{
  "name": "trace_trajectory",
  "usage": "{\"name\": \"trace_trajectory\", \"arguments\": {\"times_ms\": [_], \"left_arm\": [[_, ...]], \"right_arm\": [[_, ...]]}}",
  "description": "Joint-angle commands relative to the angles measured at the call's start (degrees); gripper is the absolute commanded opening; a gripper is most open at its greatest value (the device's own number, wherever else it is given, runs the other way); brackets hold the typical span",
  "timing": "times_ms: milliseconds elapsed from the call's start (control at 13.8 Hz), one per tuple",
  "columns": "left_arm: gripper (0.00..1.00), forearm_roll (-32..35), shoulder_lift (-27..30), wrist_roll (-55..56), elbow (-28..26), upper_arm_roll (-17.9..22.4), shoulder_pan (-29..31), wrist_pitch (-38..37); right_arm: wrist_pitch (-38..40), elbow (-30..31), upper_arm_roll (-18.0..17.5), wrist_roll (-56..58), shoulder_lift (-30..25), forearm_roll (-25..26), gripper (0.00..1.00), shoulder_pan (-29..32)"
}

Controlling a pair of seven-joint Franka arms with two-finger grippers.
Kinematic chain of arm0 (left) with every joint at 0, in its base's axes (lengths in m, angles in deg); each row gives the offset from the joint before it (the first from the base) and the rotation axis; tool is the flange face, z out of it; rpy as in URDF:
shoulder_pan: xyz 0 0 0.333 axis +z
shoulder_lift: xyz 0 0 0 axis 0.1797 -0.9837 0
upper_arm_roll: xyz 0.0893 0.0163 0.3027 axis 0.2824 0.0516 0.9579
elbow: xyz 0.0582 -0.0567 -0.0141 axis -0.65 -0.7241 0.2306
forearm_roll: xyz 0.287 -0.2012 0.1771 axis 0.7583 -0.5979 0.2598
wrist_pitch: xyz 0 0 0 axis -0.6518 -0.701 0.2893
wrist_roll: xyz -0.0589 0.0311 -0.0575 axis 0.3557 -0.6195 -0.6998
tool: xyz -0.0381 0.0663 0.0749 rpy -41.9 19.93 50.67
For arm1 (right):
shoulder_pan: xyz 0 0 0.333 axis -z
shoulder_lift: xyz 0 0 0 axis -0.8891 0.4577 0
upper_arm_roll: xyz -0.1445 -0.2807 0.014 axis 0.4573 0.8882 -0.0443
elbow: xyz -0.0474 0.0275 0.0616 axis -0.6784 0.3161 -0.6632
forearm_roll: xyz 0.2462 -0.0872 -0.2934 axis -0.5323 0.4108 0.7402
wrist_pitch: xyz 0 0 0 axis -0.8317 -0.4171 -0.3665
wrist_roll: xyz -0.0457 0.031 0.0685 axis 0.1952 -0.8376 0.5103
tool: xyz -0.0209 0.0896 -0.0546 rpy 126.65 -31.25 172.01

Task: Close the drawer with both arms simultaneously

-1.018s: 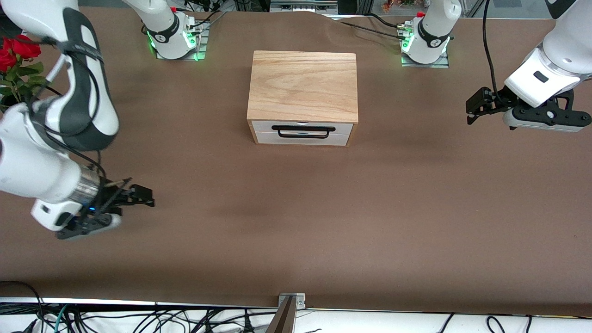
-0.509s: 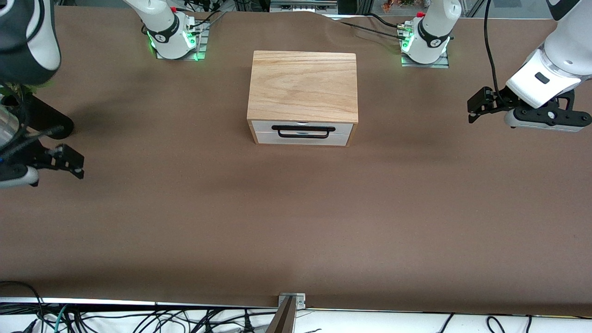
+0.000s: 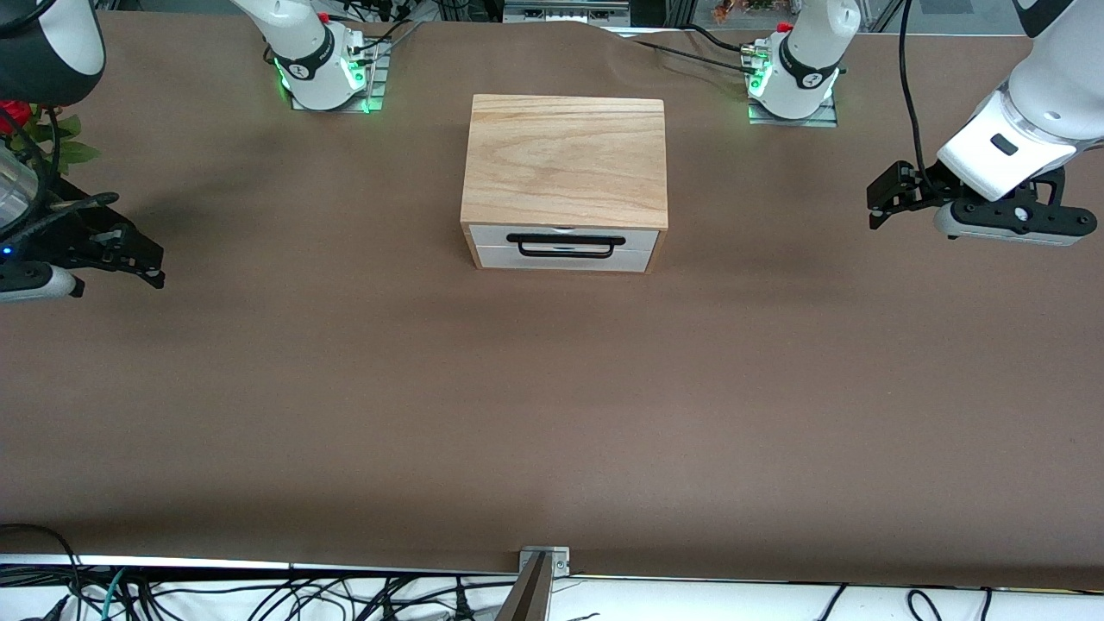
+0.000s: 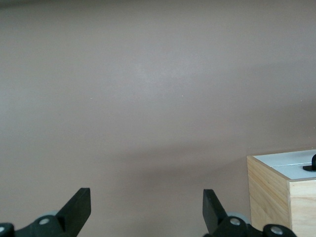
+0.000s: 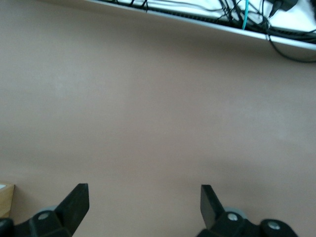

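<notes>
Change: in the last second the right gripper (image 3: 142, 263) has lifted and moved further out at the right arm's end of the table; the left gripper (image 3: 884, 197) has barely shifted and holds over the left arm's end
Meaning: the drawer front has not moved across the frames and neither arm is near it, so closing looks finished and the arms appear to be retreating; this is a judgement from the layout
Drawer (image 3: 562, 246): in the oak box (image 3: 565, 159) at mid table, between the two arm bases and a little nearer the front camera; its white front sits level with the box face, no wood interior showing, bar handle (image 3: 565, 245) facing the front camera
Panel (image 3: 561, 260): plain white, directly below the drawer, also flush
Right gripper: fingers (image 5: 74, 200) spread wide, nothing between them; its wrist view shows bare table and a sliver of the box corner
Left gripper: fingers (image 4: 79, 207) spread wide, empty; its wrist view shows the box corner (image 4: 281, 190) with the handle end just visible
Drawer to grippers: well apart from both; each hangs off to one side of the box, roughly level with the drawer front in the front view, no contact
Table (image 3: 552, 414): brown cover, bare around the box
Remaining: nothing evident beyond parking the arms
</notes>
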Motion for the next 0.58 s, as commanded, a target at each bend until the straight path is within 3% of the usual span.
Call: {"name": "trace_trajectory", "arguments": {"times_ms": [0, 509], "left_arm": [[1.00, -0.38, -0.40, 0.56, 1.02, 0.21, -0.33, -0.27], [1.00, 1.90, -0.66, 0.56, 1.72, 0.03, -0.85, -0.36]], "right_arm": [[1.23, -0.40, -1.42, -1.36, 0.03, 0.81, 1.00, 1.00], [0.88, -0.49, -1.50, -1.63, 0.91, 0.64, 1.00, 1.00]]}}
